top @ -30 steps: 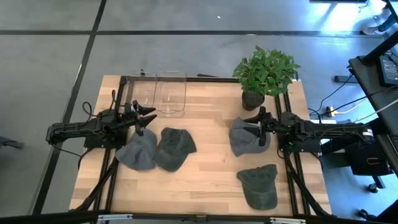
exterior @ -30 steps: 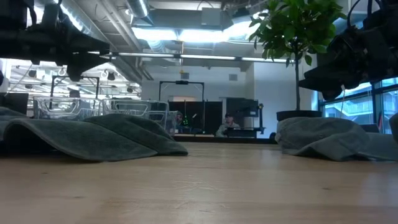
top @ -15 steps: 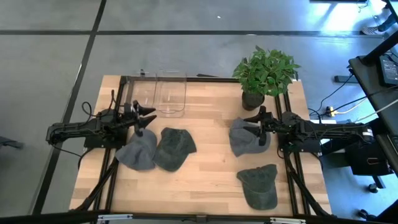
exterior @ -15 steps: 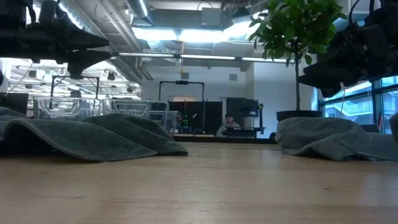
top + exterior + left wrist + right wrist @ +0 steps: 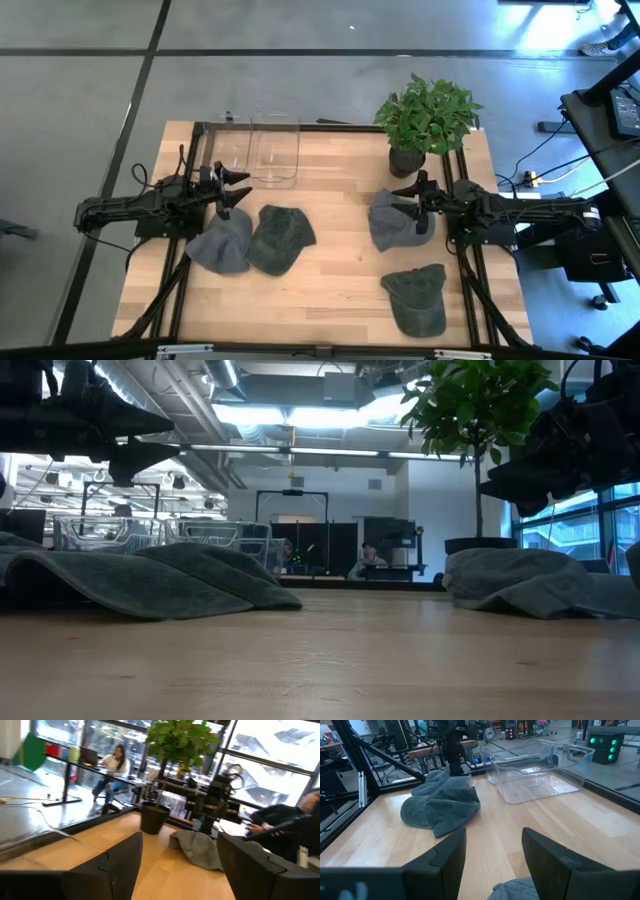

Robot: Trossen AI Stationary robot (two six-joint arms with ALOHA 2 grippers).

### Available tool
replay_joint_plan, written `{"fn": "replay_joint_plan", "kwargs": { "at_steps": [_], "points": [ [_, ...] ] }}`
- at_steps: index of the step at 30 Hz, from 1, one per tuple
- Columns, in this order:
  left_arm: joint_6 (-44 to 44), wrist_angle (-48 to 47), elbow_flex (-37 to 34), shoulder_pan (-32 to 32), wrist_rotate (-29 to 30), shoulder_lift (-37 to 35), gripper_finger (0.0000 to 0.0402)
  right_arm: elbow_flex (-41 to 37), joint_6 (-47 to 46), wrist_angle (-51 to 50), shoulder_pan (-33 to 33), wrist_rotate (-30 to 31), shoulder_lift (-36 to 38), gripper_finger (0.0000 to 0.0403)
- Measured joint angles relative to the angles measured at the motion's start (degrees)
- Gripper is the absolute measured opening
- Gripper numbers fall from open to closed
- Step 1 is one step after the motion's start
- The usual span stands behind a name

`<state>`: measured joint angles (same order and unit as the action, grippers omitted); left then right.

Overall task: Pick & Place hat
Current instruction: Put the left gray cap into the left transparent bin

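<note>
Hats are what I am after, and nothing is lifted yet, so I judge this to be the approach before the first pick. I count four soft cloth caps on the light wooden tabletop [image 5: 330, 290]: a grey cap [image 5: 222, 243] and a darker green-grey cap [image 5: 281, 238] touching each other on the left side, a grey cap [image 5: 388, 220] on the right side, and a dark green peaked cap [image 5: 416, 298] near the front right corner. There are two clear plastic bins [image 5: 274, 150] at the back of the tabletop and one potted green plant [image 5: 424, 118] at the back right. My left end effector [image 5: 232, 190] hovers above the back edge of the left grey cap with its fingers spread apart, holding nothing; the left wrist view shows the gap between them. My right end effector [image 5: 417, 205] sits over the right grey cap, also parted and empty, as the right wrist view shows. Two arms, then, each poised over a cap. My next move, as I see it, is to lower one end effector onto the cloth, pinch a fold firmly, and carry the cap, likely towards the bins; limp fabric may slip or drag its neighbour along.
</note>
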<state>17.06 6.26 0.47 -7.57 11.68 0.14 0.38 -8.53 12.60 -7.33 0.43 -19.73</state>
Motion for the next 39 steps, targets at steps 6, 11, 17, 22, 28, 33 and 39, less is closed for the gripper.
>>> {"fn": "replay_joint_plan", "kwargs": {
  "at_steps": [6,11,17,22,28,33,39],
  "points": [
    [2.18,-0.72,1.38,-0.02,-2.77,0.33,0.0260,0.00,-0.05,0.00,0.00,0.00,0.00,0.0192],
    [5.97,-10.90,10.38,0.10,-10.29,4.70,0.0259,0.00,0.00,-0.02,0.00,0.04,0.00,0.0192],
    [-5.39,-24.85,22.03,2.76,-17.08,19.85,0.0252,0.00,0.02,-0.02,0.00,0.04,0.00,0.0192],
    [-4.33,-39.51,31.75,9.61,-21.07,34.46,0.0242,0.00,-0.05,-0.04,0.00,0.04,0.00,0.0192],
    [17.64,-56.45,38.99,17.49,-21.75,50.17,0.0227,0.01,0.27,-0.05,0.00,0.04,0.00,0.0192],
    [38.23,-64.71,43.53,24.35,-25.33,61.13,0.0220,0.00,1.74,-0.07,0.00,0.04,0.00,0.0192],
    [61.50,-66.45,44.00,33.10,-27.23,71.20,0.0219,0.00,3.33,-0.86,0.00,0.04,-0.02,0.0192]
  ]
}}
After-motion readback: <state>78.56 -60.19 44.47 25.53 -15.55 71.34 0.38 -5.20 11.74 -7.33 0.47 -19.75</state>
